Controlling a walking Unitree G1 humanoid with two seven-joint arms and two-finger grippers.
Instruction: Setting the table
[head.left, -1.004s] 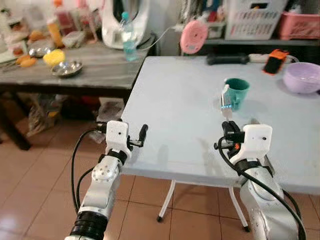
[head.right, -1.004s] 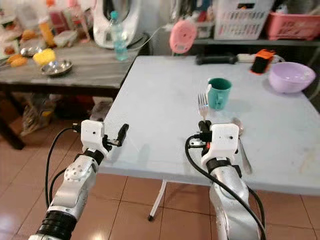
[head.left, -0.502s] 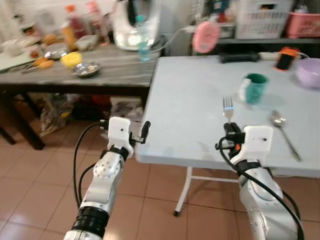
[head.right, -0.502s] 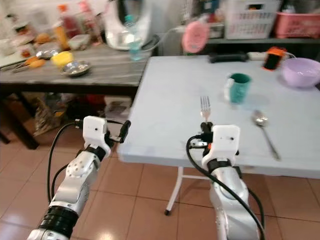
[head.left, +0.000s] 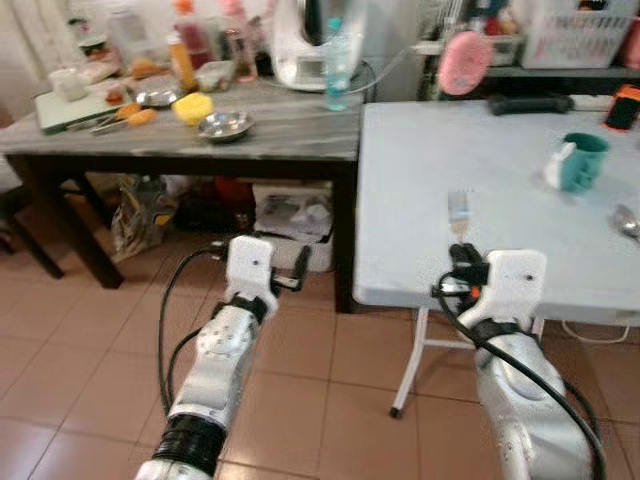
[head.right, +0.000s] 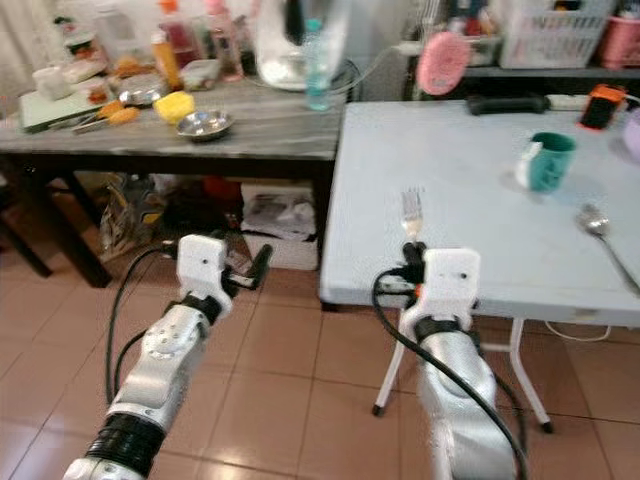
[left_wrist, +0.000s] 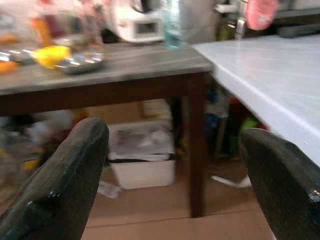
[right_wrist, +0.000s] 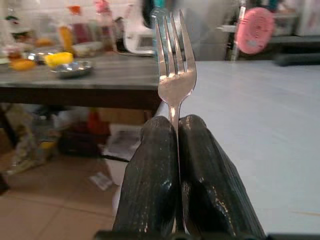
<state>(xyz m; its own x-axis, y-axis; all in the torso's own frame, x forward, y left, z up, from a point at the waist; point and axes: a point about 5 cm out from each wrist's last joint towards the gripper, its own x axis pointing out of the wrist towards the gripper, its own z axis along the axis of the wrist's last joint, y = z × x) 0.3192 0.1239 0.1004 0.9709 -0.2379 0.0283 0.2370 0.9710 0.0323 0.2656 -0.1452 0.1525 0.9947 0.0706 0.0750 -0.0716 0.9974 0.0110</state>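
A pale grey-blue folding table (head.left: 470, 150) stands on a floor of reddish-brown tiles (head.left: 80, 350), and beside it, on the robot's left, there is a dark wooden table with a grey top (head.left: 200, 135). On the wooden table are a small round steel bowl (head.left: 224, 124), a yellow block (head.left: 192, 106), a clear plastic water bottle (head.left: 337, 50) and some other bottles and food, which are blurred. On the pale table stands a teal mug (head.left: 582, 162), and beyond the far edge is a round pink object (head.left: 465, 63); a metal spoon (head.right: 597, 226) lies to the right of the mug.

The right gripper (right_wrist: 178, 130) has its two black fingers pressed together on the handle of a silver metal fork (right_wrist: 174, 55), which points level forward over the near part of the pale table. The left gripper (left_wrist: 175, 150) is spread wide with nothing between its fingers, over the floor near the table corner.

Compared with one second ago, the whole view has shifted: the pale table now appears further right and further away, and more floor and more of the wooden table are visible. The fork is held the same way.
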